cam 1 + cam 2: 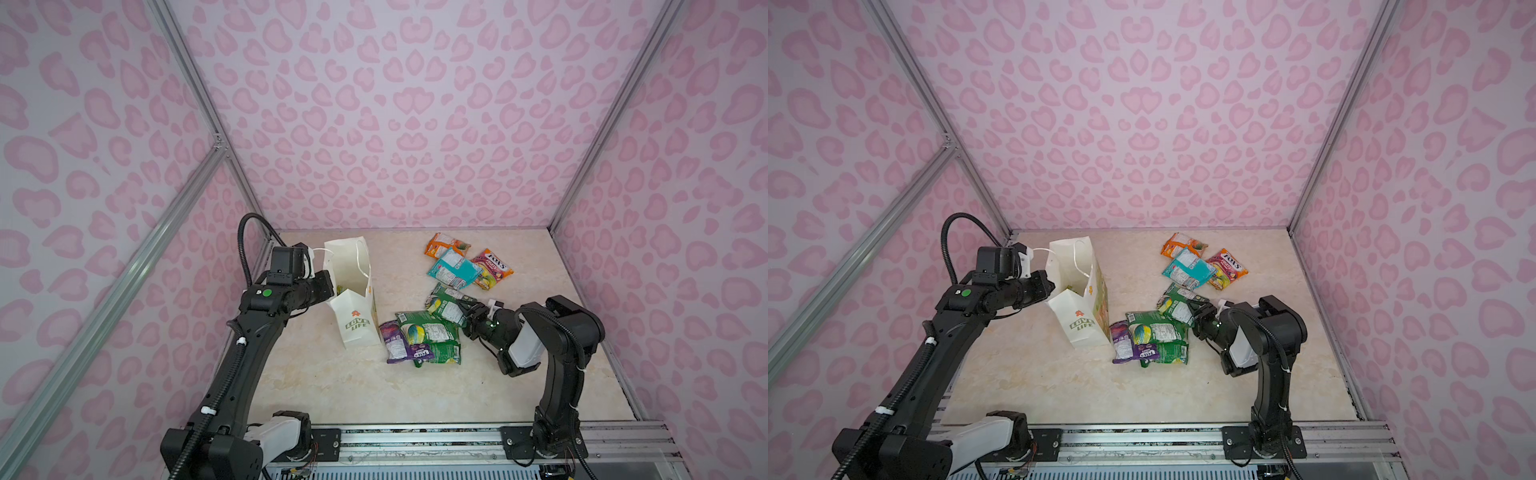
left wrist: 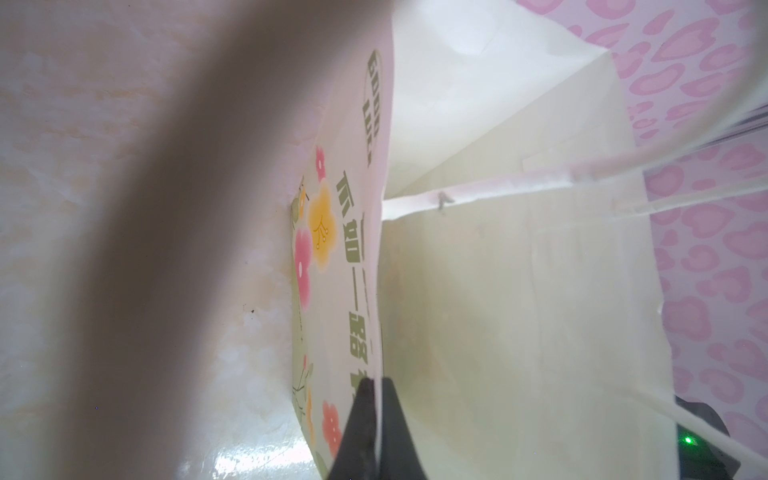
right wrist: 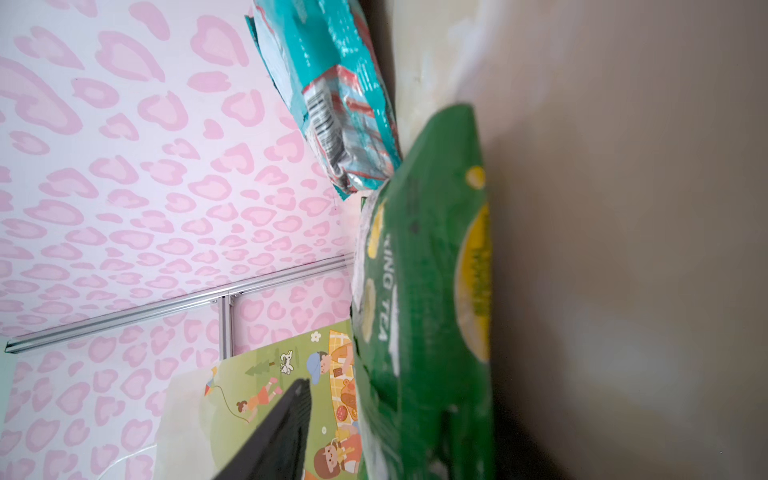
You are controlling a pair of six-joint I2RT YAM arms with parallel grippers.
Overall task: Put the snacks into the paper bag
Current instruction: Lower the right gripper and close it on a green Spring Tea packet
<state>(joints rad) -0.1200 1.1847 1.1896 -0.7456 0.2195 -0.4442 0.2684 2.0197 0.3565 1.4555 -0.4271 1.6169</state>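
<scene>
Several snacks are seen loose on the bench, none lifted. The paper bag is stood upright at the back left of the bench with its mouth open, "LOVE LIFE" lettering facing front. The left tool is clamped shut on the bag's rim; in the left wrist view the paper edge is seen pinched between the two dark fingers, beside the flowered side panel. An orange packet is placed furthest back, a teal packet just in front and overlapping a pink-red packet marked "FOX'S". A green packet is found in front of the teal one, mid-bench. Nearer the bag, a second green packet is laid over a purple packet, which is touching or just beside the bag's base; more green and purple wrapping is seen under that pile, exact count not clear. The right tool is lowered to the bench at the edge of the first green packet, jaws apart and set around it. In the right wrist view one finger is seen standing off the packet with a gap; the other finger is hidden behind the packet, so no grip is shown. The teal packet is seen beyond it. Pink spotted walls are seen around the bench.
</scene>
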